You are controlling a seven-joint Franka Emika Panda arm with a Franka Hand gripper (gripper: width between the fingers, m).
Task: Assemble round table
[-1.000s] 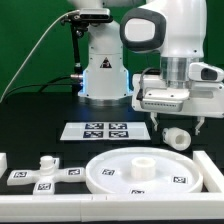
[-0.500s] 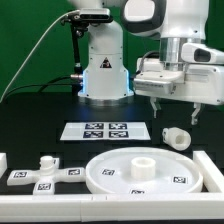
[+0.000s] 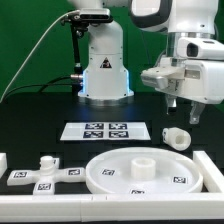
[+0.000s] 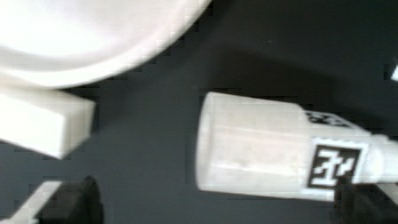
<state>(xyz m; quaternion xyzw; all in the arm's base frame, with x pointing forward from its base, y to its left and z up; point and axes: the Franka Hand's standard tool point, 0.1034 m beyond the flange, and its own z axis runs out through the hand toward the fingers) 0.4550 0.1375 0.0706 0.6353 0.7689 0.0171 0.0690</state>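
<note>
The large rimmed round disc [image 3: 140,171] lies flat at the front, with a raised hub in its middle. It also shows in the wrist view [image 4: 80,35]. The short thick cylinder leg [image 3: 177,138] lies on its side behind the disc's right part in the exterior view. In the wrist view [image 4: 267,150] its tagged end is visible. The small cross-shaped foot [image 3: 45,172] lies at the front on the exterior view's left. My gripper [image 3: 181,108] hangs open and empty above the leg, apart from it. In the wrist view, the gripper [image 4: 217,206] shows dark fingertips [image 4: 68,203] on either side.
The marker board [image 3: 105,130] lies behind the disc. A white rail [image 3: 100,208] runs along the front edge, with white blocks at its ends [image 3: 205,165]. One block shows in the wrist view [image 4: 39,118]. The arm's base [image 3: 103,70] stands at the back.
The gripper has risen and moved toward the exterior view's right, staying open and empty. The parts on the table have not moved.
</note>
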